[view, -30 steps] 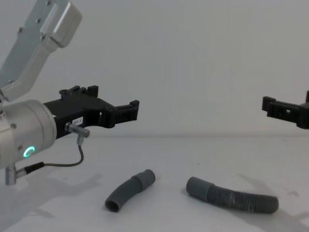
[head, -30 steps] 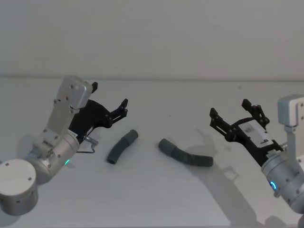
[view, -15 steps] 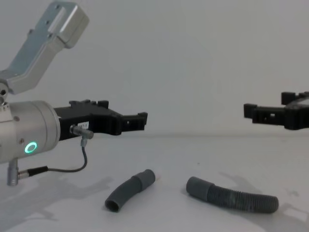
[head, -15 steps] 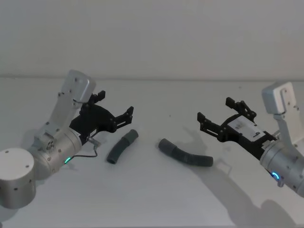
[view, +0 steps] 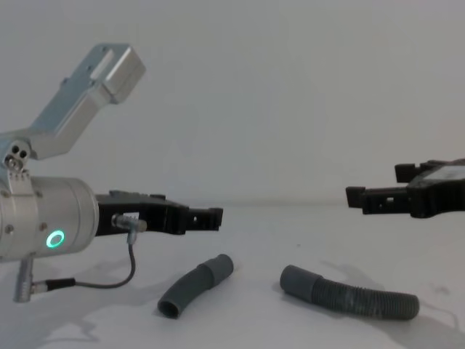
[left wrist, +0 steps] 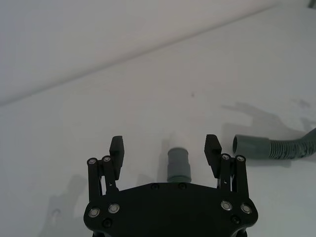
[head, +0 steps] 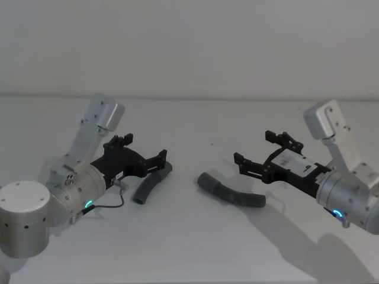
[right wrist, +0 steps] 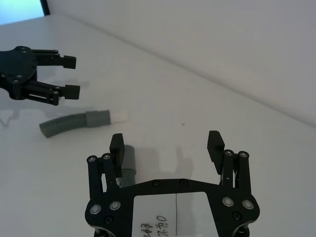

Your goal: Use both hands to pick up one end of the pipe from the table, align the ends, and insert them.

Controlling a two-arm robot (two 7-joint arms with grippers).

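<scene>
Table (head: 189,248): white, against a plain pale wall | short curved piece (head: 151,184) left, long ribbed piece (head: 232,193) right, both lying flat, cuffed ends nearest, apart | left end effector (head: 147,148): fingers apart, above short piece's cuff (left wrist: 178,165), clear of it | right end effector (head: 254,148): fingers apart, above long ribbed piece.

Plain pale wall (head: 189,41) behind; 1 small dark speck (head: 212,142) below.

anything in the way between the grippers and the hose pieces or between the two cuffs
Nothing visible does. The left gripper, open, faces the short hose with clear air between; the right gripper, open, hangs over the ribbed hose. Bare table separates the two cuffs.
</scene>
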